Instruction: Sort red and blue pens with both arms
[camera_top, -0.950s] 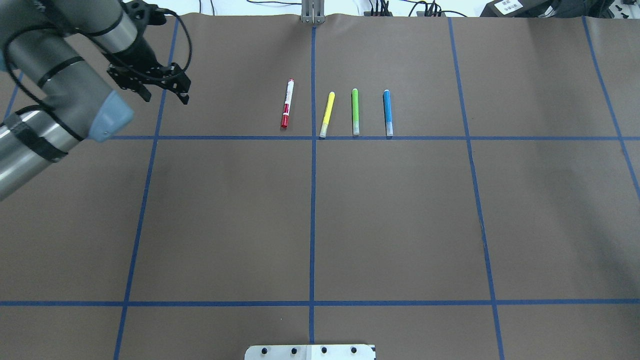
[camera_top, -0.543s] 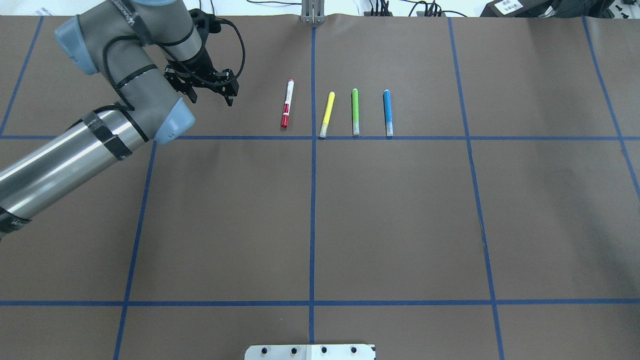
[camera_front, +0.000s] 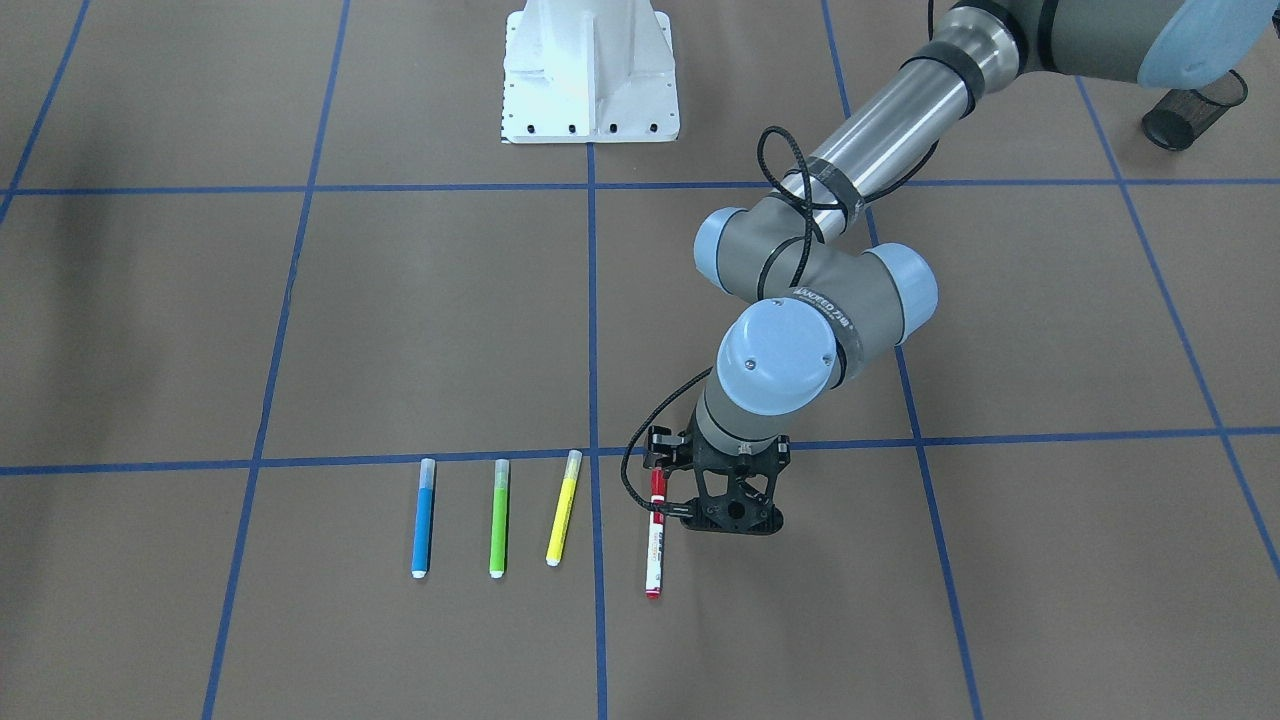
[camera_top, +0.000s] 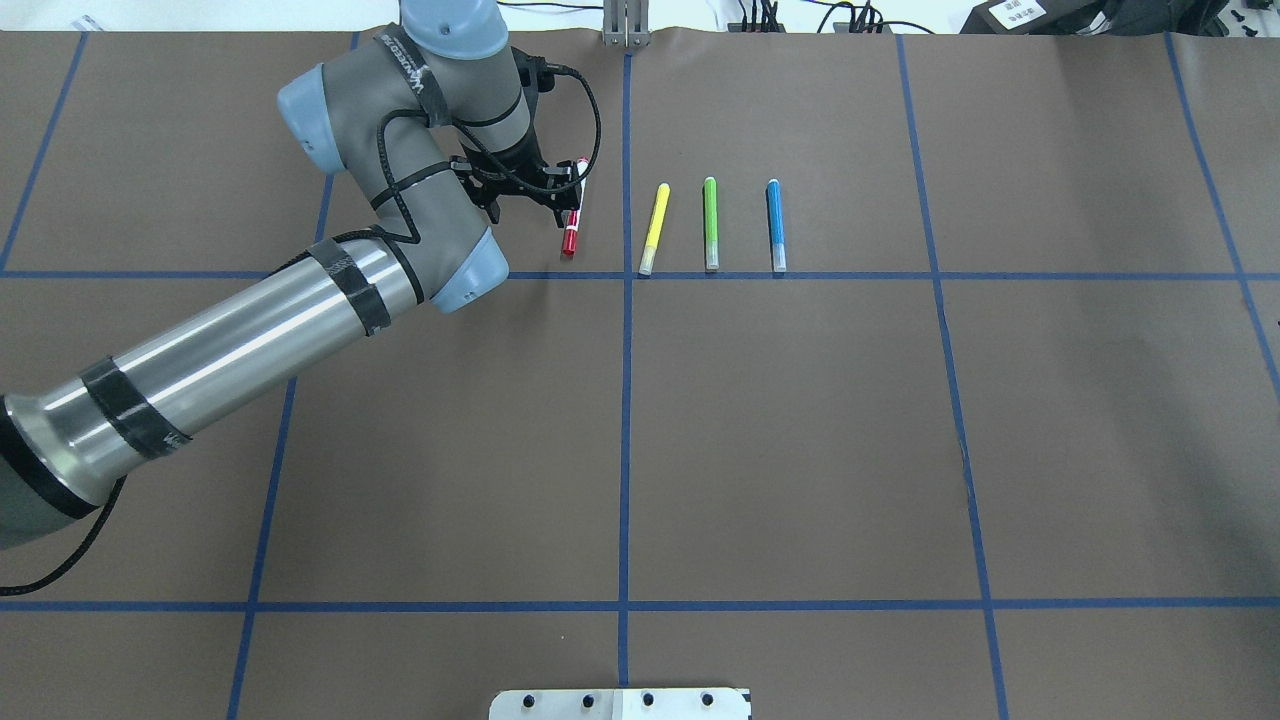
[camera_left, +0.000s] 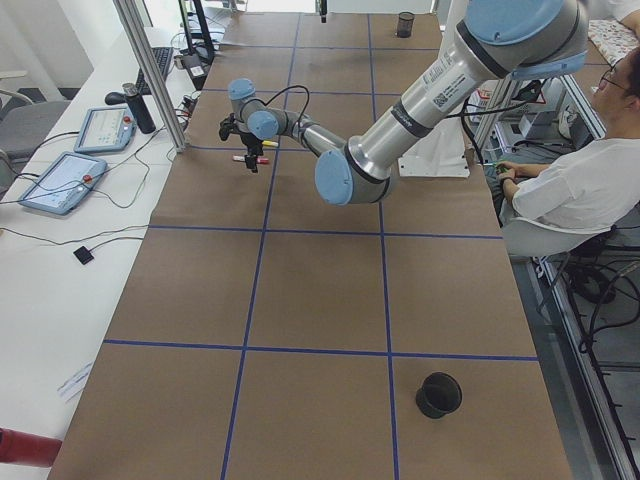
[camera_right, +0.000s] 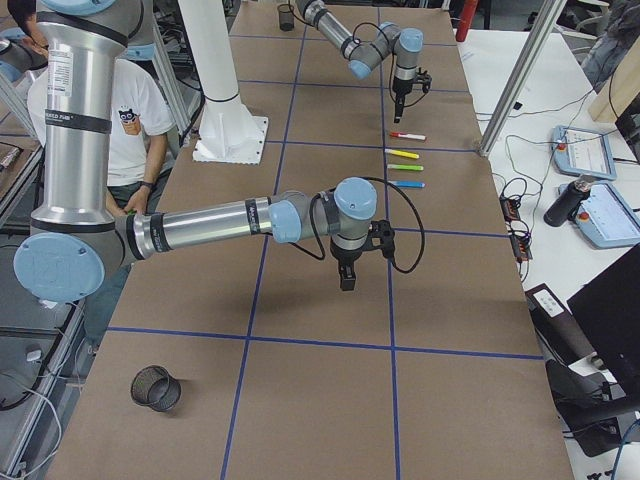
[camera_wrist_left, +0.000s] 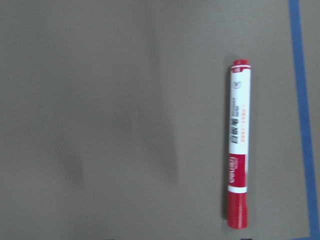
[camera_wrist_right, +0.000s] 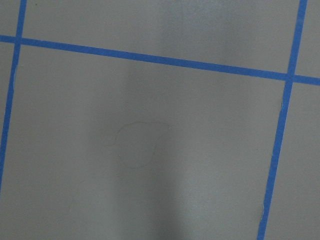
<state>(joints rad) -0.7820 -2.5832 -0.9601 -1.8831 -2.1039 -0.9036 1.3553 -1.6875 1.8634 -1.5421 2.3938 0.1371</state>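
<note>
Your left claw (camera_top: 530, 213) hangs, jaws apart, just beside the red marker (camera_top: 569, 241) near the table's (camera_top: 800, 450) far edge. Right claw (camera_right: 346, 280): cannot tell.

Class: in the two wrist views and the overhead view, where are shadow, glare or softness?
Left wrist view: red marker fairly sharp, soft shadow bands on the paper to its left. Right wrist view: pale, washed out, faint shadow down the middle. Overhead view: glare streaks along the silver left arm.
</note>
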